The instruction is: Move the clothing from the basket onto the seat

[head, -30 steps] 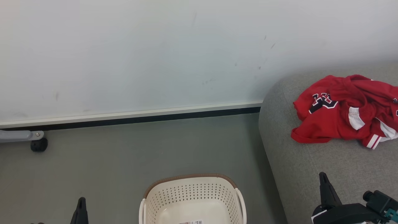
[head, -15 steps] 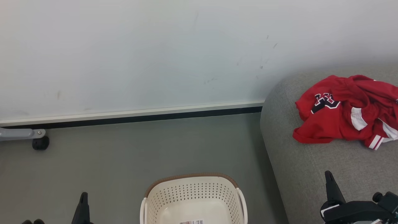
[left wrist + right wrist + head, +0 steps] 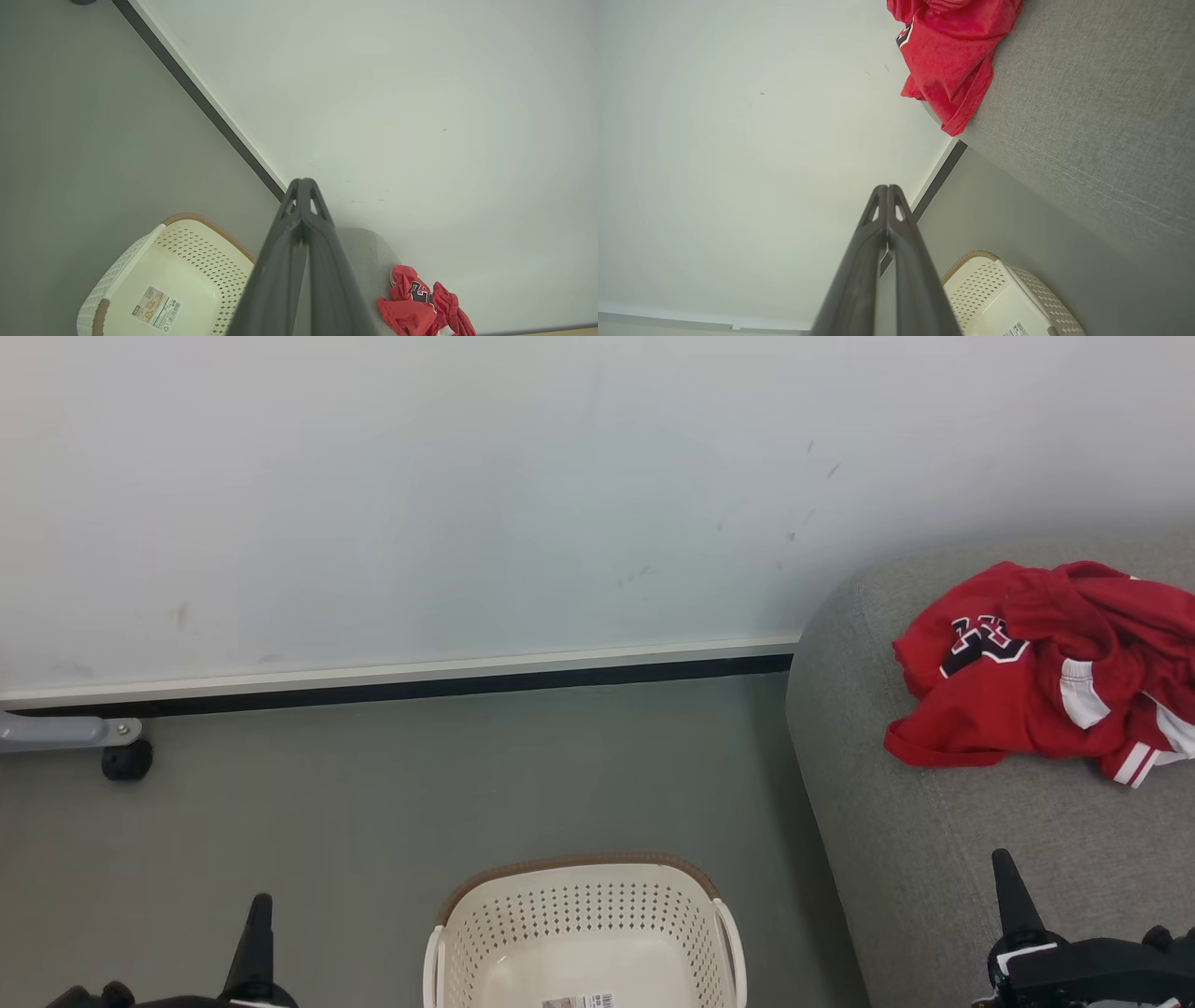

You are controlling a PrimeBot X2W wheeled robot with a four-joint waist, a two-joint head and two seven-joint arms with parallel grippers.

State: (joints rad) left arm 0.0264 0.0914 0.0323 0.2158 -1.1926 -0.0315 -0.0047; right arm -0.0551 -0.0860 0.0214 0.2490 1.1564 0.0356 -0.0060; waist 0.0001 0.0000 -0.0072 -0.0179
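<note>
Handling: the clothing looks soft, light, limp.
Hold: a raised fold, I think.
Place: on the seat.
Claws: left claw and right claw clenched, carrying nothing.

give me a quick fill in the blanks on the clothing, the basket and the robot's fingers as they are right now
1. The clothing lying on the seat is ___ with white trim.
2. The basket on the floor is ___ of clothing.
3. The fingers of the left gripper and the right gripper are ___.
Missing words: red; empty; shut.
</note>
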